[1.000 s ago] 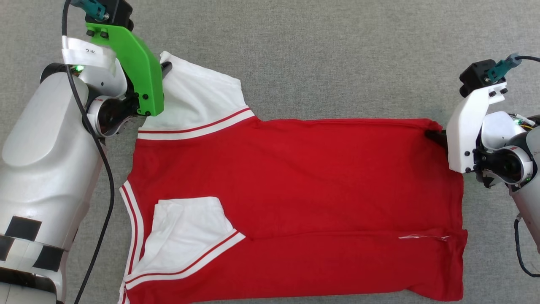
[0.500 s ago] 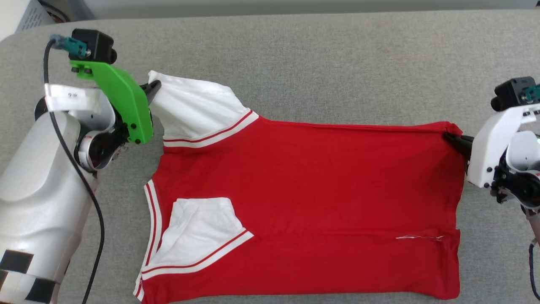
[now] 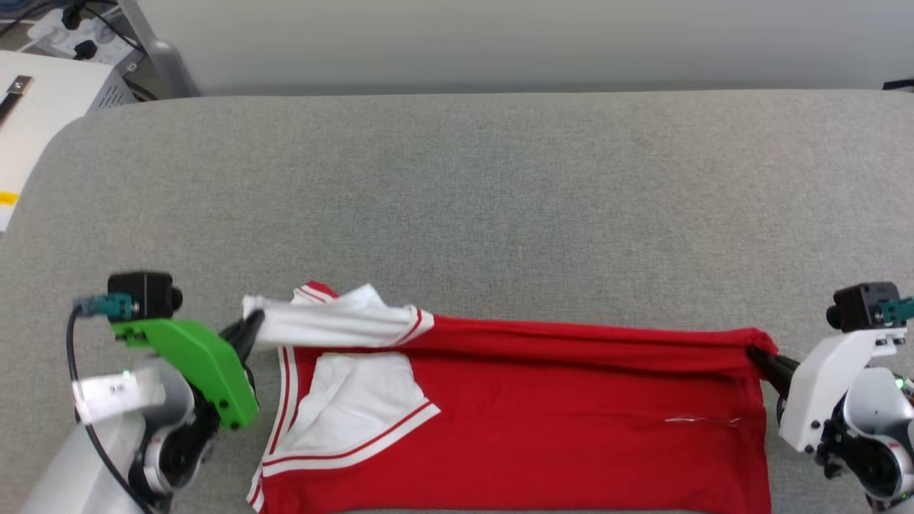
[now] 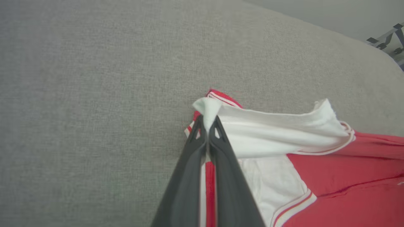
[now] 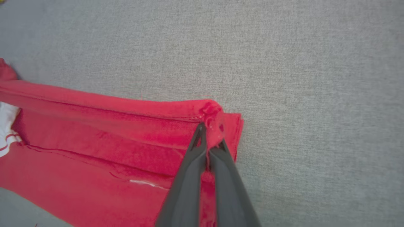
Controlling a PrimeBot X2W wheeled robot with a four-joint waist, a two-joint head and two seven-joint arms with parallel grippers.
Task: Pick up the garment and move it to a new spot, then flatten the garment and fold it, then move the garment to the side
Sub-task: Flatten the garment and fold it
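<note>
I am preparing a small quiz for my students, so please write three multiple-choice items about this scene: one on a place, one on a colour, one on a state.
1. Where does the left pincer grip the garment? A) a red hem corner B) a white sleeve C) the neck trim
2. What colour is the surface under the garment? A) grey B) blue C) brown
3. In what state is the right pincer? A) wide open B) shut on nothing C) shut on red cloth
Answers: 1 B, white cloth sits in its grip; 2 A, grey fabric lies all around the garment; 3 C, it pinches a bunched red corner of the garment.
</note>
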